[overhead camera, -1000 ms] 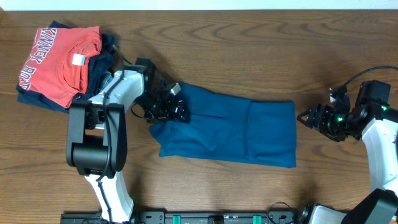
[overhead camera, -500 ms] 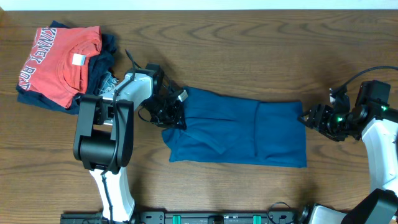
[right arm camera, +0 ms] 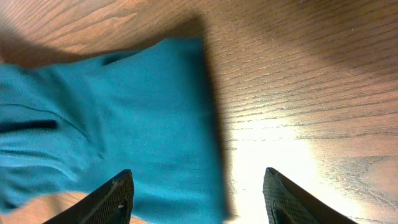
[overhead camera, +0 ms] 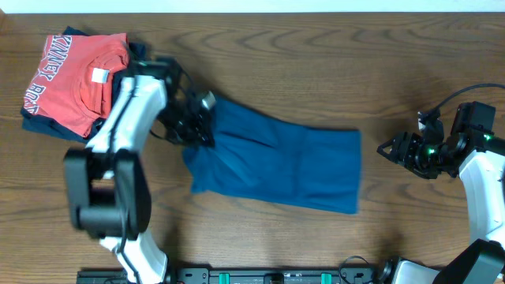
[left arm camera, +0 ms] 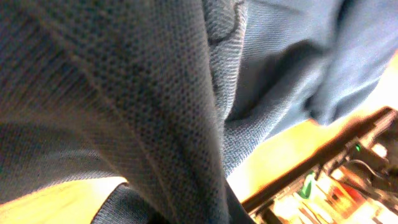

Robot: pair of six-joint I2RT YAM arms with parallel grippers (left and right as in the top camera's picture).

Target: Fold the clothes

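Pinching the left end of the clothes (overhead camera: pixel 292 166), the left pincer (overhead camera: pixel 199 126) is clamping tight on the blue fabric, which is lying across the middle of the surface (overhead camera: pixel 316 55). The right pincer (overhead camera: pixel 388 148) is hanging with jaws apart, just off the right hem, holding nothing.

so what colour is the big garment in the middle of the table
The garment is plain deep blue, no print; clearest overhead.
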